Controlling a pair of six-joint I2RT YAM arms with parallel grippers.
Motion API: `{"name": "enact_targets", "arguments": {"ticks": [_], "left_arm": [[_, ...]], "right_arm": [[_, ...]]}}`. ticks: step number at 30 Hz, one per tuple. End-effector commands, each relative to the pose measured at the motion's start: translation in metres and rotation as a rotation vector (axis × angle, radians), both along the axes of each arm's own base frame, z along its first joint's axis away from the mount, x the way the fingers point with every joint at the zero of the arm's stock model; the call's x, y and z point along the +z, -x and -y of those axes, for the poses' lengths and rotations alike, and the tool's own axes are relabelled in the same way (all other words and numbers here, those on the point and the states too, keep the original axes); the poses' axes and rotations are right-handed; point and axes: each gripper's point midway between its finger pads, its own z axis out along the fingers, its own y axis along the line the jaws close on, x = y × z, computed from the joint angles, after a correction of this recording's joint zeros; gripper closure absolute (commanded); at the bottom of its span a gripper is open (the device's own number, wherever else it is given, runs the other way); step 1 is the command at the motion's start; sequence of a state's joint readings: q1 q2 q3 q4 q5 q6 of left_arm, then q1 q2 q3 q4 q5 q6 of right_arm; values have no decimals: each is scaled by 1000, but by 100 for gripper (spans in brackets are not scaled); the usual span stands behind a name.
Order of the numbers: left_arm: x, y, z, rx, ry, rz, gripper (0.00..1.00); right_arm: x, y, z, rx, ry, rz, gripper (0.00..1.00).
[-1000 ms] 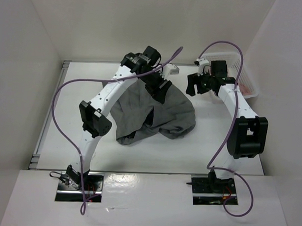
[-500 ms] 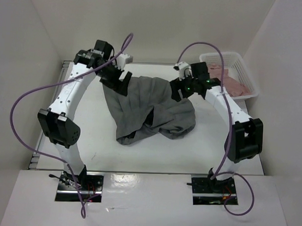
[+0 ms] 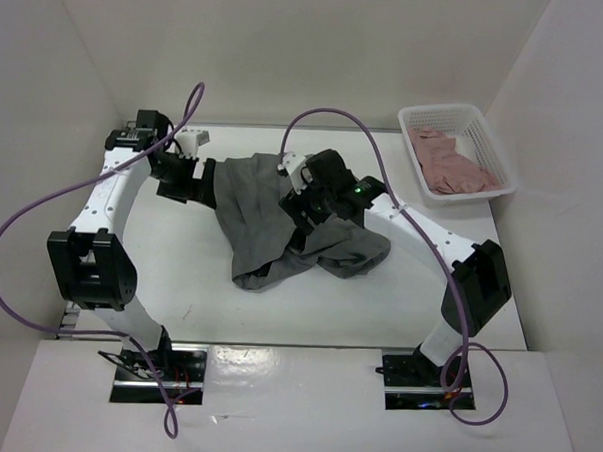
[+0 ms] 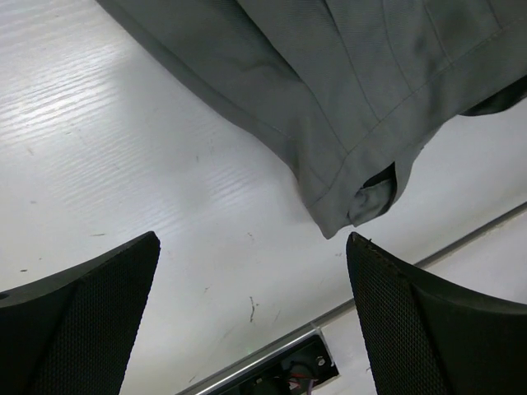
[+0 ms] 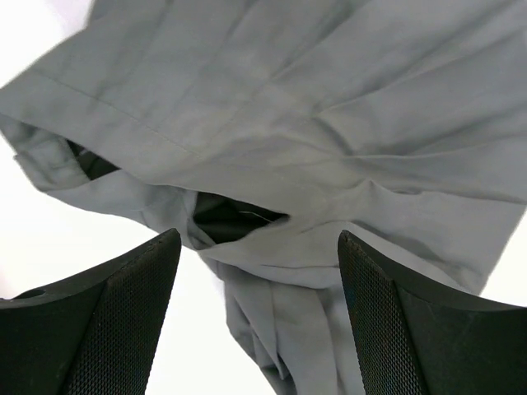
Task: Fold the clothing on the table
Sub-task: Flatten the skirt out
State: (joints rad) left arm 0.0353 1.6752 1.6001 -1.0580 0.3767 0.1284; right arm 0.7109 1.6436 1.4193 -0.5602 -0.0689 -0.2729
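We see the skirt (image 3: 252, 212) lying crumpled near the middle of the tabletop (image 3: 179, 271), its near part bunched into a loose heap; the left hand (image 3: 186, 178) is raised at the far left edge of the skirt, with its fingers (image 4: 90, 313) wide apart and nothing between them; in the left wrist view only bare tabletop shows between the fingers, and a hemmed corner of the skirt lies just beyond them; the right hand (image 3: 305, 201) is over the middle of the skirt, its fingers (image 5: 412, 313) also apart and not clamped on the fabric; beyond them we see pleats and a dark opening among the folds; whether the fingertips touch the cloth we cannot tell; a white basket (image 3: 443, 110) with a pink garment (image 3: 446, 164) inside stands at the far right corner of the tabletop, well apart from the skirt.
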Motion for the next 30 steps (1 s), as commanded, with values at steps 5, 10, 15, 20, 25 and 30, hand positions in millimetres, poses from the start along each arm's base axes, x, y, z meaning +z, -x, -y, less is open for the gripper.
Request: {"name": "enact_targets", "arguments": {"ticks": [5,10,15,20,25,30], "left_arm": [[3,2,19,-44,108,34,0],[4,0,21,-48,116,44,0],[2,2,22,-51,125,35,0],[0,4,24,-61,131,29,0],[-8,4,25,-64,140,17,0],[-10,4,26,-75,146,20,0]], "right_arm": [[2,-8,22,-94,44,46,18],[-19,-5,24,-92,83,5,18],[-31,-7,29,-111,116,1,18],[-45,-8,28,-110,139,-24,18],[-47,-7,15,-90,124,-29,18],[-48,7,-1,-41,131,-33,18]]}}
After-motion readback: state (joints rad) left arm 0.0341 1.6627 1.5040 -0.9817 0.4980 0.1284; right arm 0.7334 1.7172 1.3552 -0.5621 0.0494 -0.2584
